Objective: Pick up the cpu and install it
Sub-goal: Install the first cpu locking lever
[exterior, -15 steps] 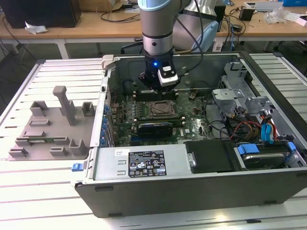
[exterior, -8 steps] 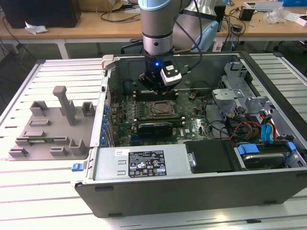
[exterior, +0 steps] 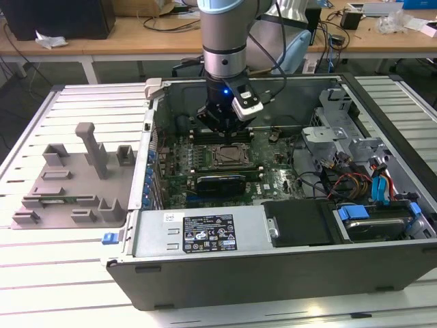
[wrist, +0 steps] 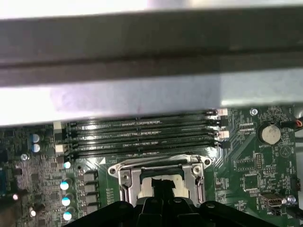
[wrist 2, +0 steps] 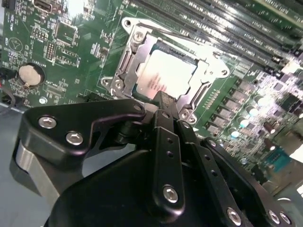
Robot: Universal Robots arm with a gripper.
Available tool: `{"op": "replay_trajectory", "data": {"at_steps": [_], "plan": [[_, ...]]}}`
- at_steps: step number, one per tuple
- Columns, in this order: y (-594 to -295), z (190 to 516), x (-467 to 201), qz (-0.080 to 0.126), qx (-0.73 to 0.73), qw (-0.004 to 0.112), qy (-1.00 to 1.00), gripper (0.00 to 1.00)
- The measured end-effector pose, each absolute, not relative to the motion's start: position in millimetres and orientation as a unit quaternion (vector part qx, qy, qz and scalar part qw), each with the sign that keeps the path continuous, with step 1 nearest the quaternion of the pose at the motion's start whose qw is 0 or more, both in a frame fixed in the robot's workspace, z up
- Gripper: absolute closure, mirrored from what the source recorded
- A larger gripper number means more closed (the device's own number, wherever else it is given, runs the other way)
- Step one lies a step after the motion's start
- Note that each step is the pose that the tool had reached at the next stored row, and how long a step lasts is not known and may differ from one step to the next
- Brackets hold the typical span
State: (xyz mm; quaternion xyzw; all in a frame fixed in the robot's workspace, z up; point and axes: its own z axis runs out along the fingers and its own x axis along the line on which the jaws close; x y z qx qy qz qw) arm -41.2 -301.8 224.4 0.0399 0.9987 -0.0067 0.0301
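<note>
The cpu (wrist 2: 163, 75), a flat silvery square, lies inside the metal socket frame (wrist 2: 127, 56) on the green motherboard. A bright corner of the cpu (wrist: 147, 183) also shows in the first wrist view, inside that frame. My black gripper (wrist 2: 163, 99) hangs just above the chip's near edge, fingers drawn together with nothing between them. From outside, the gripper (exterior: 225, 130) stands inside the open computer case (exterior: 205, 273), just over the far side of the socket (exterior: 229, 157).
Memory slots (wrist: 142, 137) run along one side of the socket, beneath the case wall (wrist: 142, 94). A grey plastic tray with upright posts (exterior: 75, 178) lies at the exterior view's left. The power supply (exterior: 201, 232), drive cage and cables (exterior: 369, 171) crowd the case.
</note>
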Motion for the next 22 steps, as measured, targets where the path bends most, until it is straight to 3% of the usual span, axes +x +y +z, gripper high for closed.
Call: {"op": "replay_trajectory", "data": {"at_steps": [9, 22], "plan": [[-328.4, 224.3, -40.4, -0.007, 0.037, 0.03, 0.999, 0.89], [-328.5, 249.7, -34.7, -0.006, 0.033, 0.028, 0.999, 0.89]]}}
